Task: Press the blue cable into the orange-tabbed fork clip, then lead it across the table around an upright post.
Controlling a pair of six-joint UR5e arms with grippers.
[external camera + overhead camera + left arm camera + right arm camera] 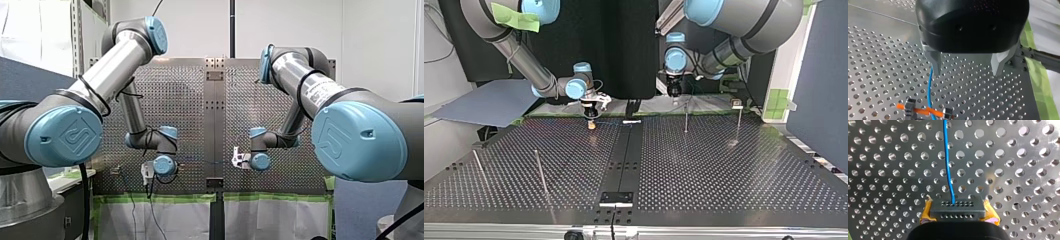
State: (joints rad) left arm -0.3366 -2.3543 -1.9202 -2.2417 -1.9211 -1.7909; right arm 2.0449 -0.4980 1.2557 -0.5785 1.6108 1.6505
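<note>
The thin blue cable (929, 90) runs from beside one metal finger (935, 62) of my left gripper (966, 72) down into the orange-tabbed fork clip (923, 111) on the perforated plate. That gripper hovers open above the plate, with the cable touching the finger's side and not clamped. In the right wrist view the cable (948, 165) comes straight out of my right gripper (958, 206), whose yellow pads (926, 210) show at both sides; it is shut on a grey block that the cable comes out of. The front view shows the cable (205, 161) stretched between my left gripper (149, 172) and my right gripper (238, 159).
Thin upright posts stand on the table: one (686, 117) and another (739, 122) near my left gripper (674, 91), two more (540, 172) (480, 167) toward the near edge. A small white piece (631, 121) lies beside my right gripper (591, 124). A black strip (624, 160) divides the plates.
</note>
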